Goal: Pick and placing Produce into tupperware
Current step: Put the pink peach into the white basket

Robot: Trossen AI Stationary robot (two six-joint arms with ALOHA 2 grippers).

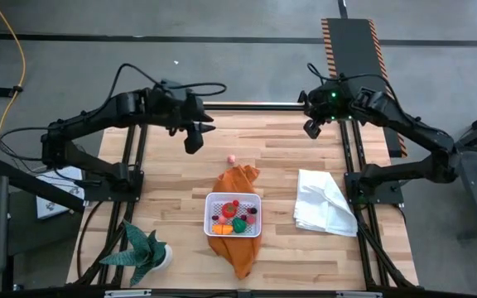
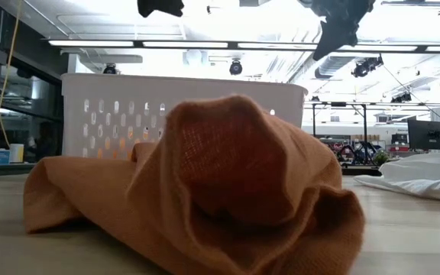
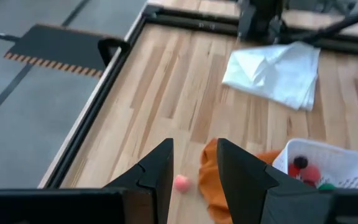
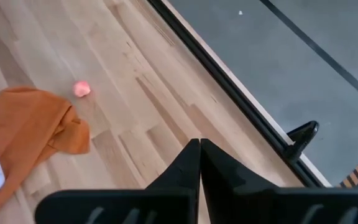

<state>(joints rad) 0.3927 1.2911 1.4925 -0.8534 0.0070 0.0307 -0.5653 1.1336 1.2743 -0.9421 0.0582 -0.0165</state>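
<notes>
The small white, roughly square plastic container with rounded corners [image 1: 233,214] sits near the middle of the pale wooden tabletop [image 1: 180,182], resting on a rumpled orange cloth [image 1: 237,179]. Several small toy fruits and vegetables [image 1: 235,217], red, orange, green and dark, already lie inside it, so most of the job looks done. One piece is left out: a small pink toy fruit [image 1: 231,159] lying on the bare wood just beyond the far edge of the orange cloth, apart from it. The left hand [image 1: 194,141] hangs above the tabletop on the far left side, near the pink piece, its two dark fingers [image 3: 156,172] parted a little and holding nothing. The right hand [image 1: 312,126] hangs over the far right corner, well apart from the produce, its fingers pressed together and empty. A folded white cloth [image 1: 325,202] lies to the right of the container, and a green spiky potted plant [image 1: 143,252] stands at the near left. Judging by this, only the pink piece remains to be picked and dropped in.
</notes>
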